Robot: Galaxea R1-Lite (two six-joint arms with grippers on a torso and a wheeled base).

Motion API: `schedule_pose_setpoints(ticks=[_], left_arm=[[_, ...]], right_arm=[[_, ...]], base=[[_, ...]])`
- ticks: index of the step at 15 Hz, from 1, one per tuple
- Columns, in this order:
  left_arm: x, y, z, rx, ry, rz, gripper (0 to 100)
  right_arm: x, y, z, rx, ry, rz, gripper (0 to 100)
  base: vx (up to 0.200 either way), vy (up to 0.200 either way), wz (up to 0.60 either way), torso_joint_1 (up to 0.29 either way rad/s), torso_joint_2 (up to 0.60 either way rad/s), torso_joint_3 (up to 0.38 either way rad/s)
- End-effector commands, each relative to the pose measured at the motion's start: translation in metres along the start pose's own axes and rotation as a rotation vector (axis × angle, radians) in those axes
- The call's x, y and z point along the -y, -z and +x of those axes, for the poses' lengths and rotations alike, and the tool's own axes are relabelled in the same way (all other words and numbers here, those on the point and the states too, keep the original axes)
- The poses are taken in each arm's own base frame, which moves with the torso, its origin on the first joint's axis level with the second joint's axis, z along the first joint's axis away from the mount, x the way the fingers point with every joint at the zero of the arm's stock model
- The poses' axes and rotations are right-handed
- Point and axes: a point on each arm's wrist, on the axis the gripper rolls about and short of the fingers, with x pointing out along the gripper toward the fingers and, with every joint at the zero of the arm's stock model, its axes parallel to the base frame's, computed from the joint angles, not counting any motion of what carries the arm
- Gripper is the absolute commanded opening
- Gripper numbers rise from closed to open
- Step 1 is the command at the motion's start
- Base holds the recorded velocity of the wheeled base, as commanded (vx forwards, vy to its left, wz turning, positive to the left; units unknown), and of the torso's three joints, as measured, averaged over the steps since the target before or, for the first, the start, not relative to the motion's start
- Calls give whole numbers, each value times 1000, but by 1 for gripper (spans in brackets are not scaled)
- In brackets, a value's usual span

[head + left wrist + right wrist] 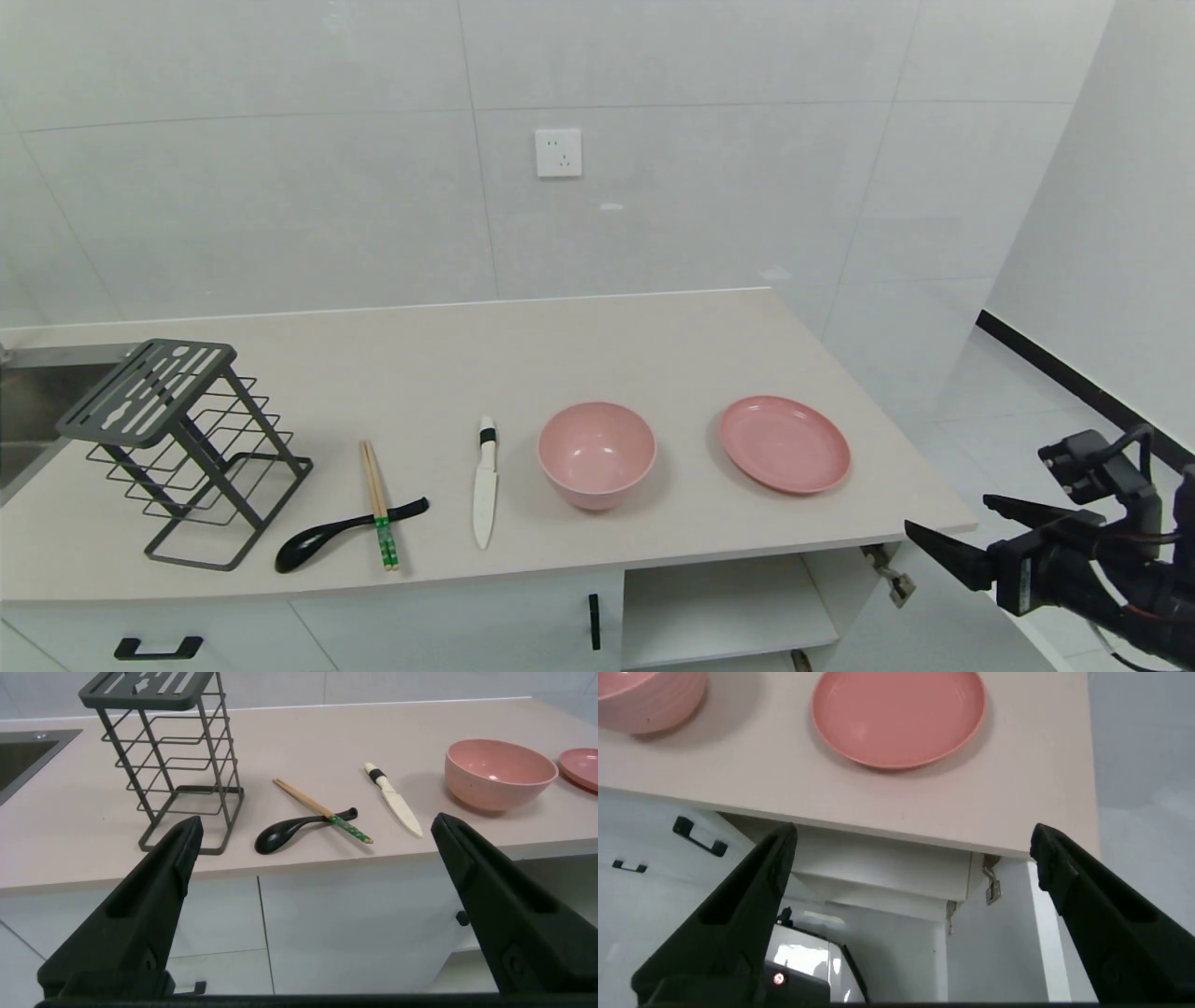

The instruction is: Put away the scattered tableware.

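The left gripper (315,826) hangs before the counter's front edge, jaws spread wide, holding nothing. On the counter (523,355) the wire rack (177,439) stands at the nine o'clock end. At its four o'clock lies a black spoon (345,534) with the chopsticks (380,504) crossing its handle. They look light, thin and likely to roll, so are best pinched together mid-length. Next comes a white knife (485,481), tip at six o'clock, handle at twelve; take the handle, since the blade looks slick. The pink bowl (597,455) and, at its three o'clock, the pink plate (784,443) look like light, stiff plastic — grip each by the rim. The right gripper (948,515) sits off the counter's end, at the plate's four o'clock, jaws wide apart and empty.
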Motion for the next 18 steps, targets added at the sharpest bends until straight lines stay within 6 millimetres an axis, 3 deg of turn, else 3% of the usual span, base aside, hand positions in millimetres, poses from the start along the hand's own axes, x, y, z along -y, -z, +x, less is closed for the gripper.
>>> schedule_pose_setpoints(ticks=[1,3,9,18], left_arm=[[0,0,0,-1,0,0,100],[0,0,0,-1,0,0,100],[0,0,0,-1,0,0,100],[0,0,0,-1,0,0,100]], right_arm=[[-1,3,7,-25,-13,1,100],[2,0,15,-28,-16,7,100],[13,-9,69,-32,-31,7,100],[30,-13,133,-12,-23,9,100]], base=[[0,0,0,0,0,0],[0,0,0,0,0,0],[0,0,0,0,0,0],[0,0,0,0,0,0]])
